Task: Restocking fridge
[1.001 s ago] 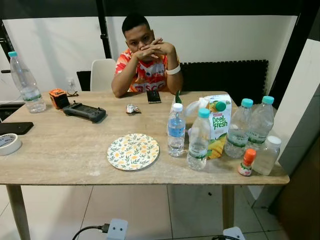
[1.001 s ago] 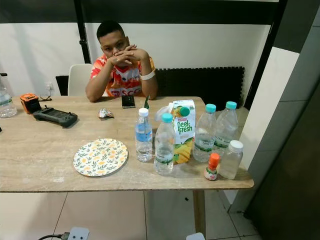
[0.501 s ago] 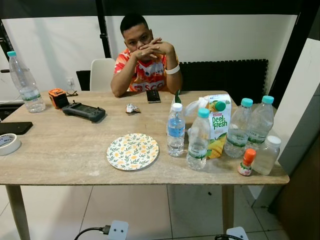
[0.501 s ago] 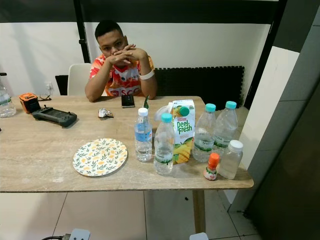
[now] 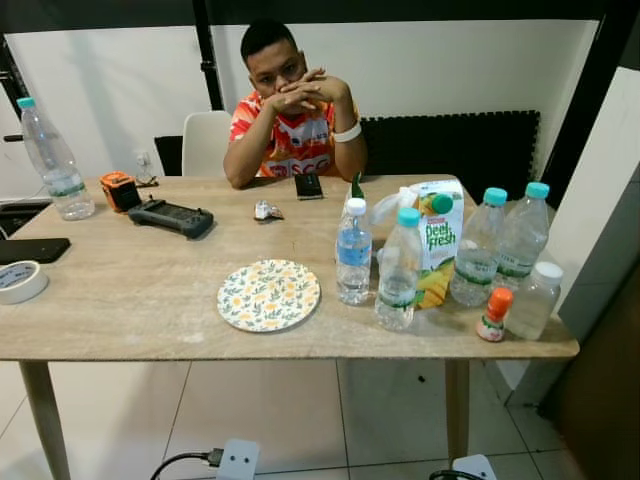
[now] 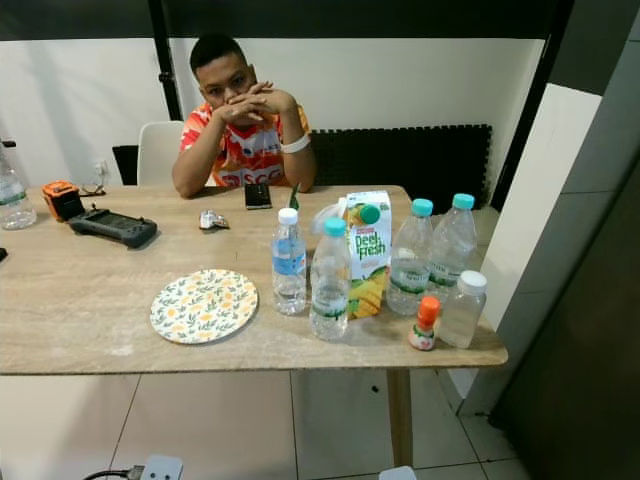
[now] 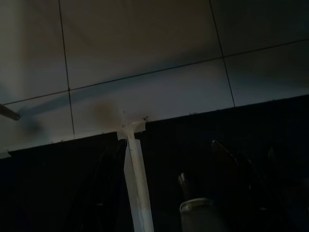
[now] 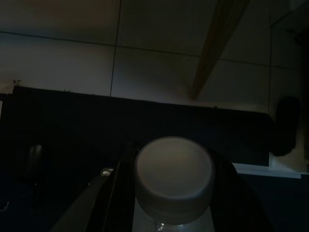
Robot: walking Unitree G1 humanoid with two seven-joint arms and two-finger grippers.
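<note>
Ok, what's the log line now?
table: water bottles, juice carton at right end | person: seated behind | right gripper: low, at white-capped bottle

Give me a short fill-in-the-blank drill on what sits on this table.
1. The small bottle at the table's right end has an ______ cap.
2. The Peel Fresh juice carton has a ______ cap.
3. The floral plate lies to the ______ of the blue-labelled water bottle.
4. The phone lies on the table in front of the seated ______.

Missing words: orange; green; left; person
</note>
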